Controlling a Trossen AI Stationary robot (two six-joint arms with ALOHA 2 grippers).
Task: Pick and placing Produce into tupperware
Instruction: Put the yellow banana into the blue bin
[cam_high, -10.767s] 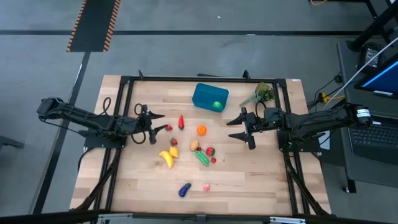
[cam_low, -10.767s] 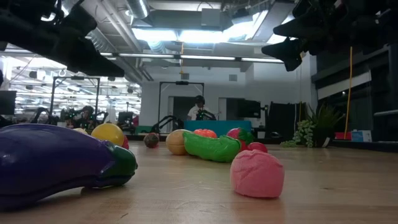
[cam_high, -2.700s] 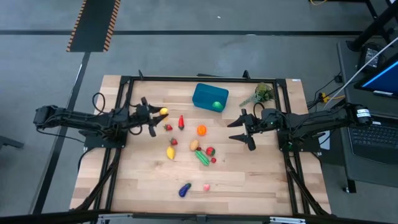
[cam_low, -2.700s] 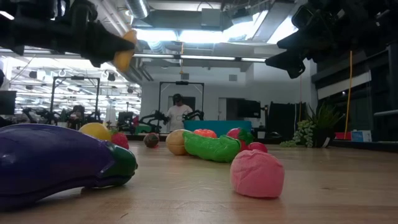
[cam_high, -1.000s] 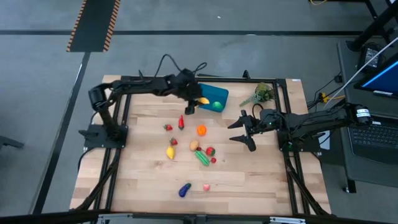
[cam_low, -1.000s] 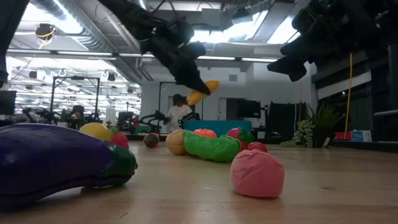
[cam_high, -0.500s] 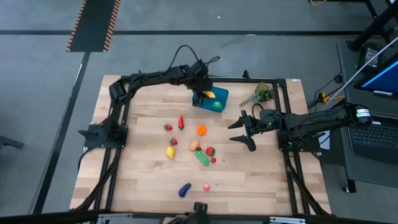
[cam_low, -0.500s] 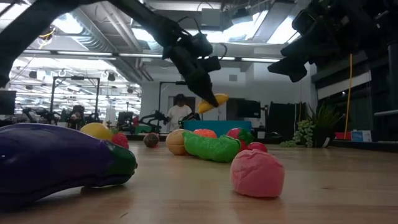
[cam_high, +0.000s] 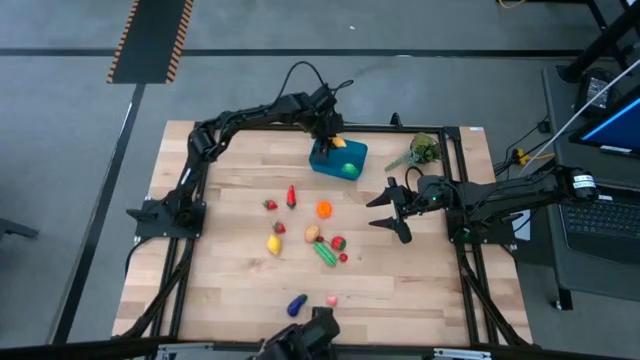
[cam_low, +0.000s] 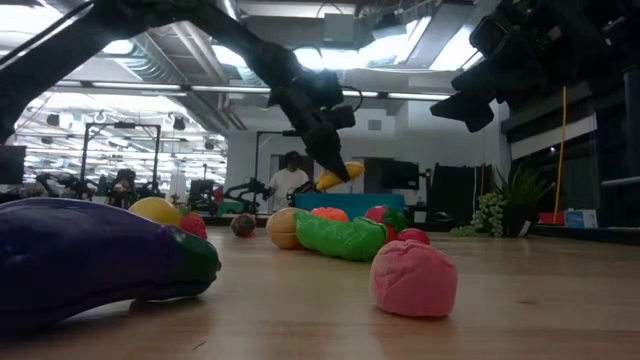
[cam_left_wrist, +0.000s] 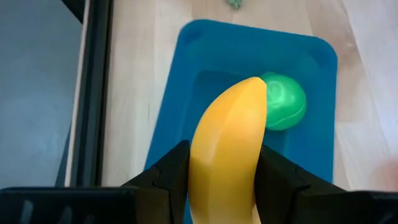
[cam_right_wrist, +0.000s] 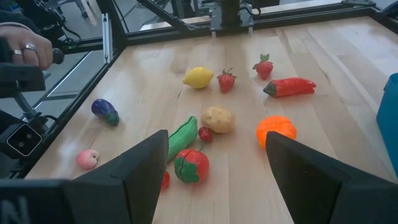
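My left gripper (cam_high: 333, 141) hovers over the teal-blue tub (cam_high: 326, 160) at the table's far side, shut on a yellow banana (cam_left_wrist: 227, 140). A green ball (cam_left_wrist: 284, 109) lies inside the tub (cam_left_wrist: 186, 93). My right gripper (cam_high: 386, 210) waits open above the table's right half. On the wood lie a red pepper (cam_high: 291, 196), an orange (cam_high: 324, 209), a lemon (cam_high: 274, 244), a potato (cam_high: 312, 234), a tomato (cam_high: 338, 243), a pea pod (cam_high: 325, 254), an eggplant (cam_high: 296, 305) and a pink piece (cam_high: 331, 299). My left gripper pinches the banana between its two fingers, one on each long side of its rear half (cam_left_wrist: 208, 177). The fingers come slanting down from above and lie along the fruit. Its free tip (cam_left_wrist: 254, 84) sticks out past them, tilted, lifted clear above the tub's inside.
A leafy green sprig (cam_high: 420, 152) lies right of the tub near the far right corner. Black frame rails (cam_high: 190, 200) run along the table's edges. A person's hand (cam_right_wrist: 25, 46) shows beyond the table. A dark shape (cam_high: 305, 342) sits at the near edge.
My left arm has carried the banana from beside the tub's left edge toward the far right, over the tub, and has brought it lower. The gripper stayed shut on it. A dark shape has come into view at the table's near edge.
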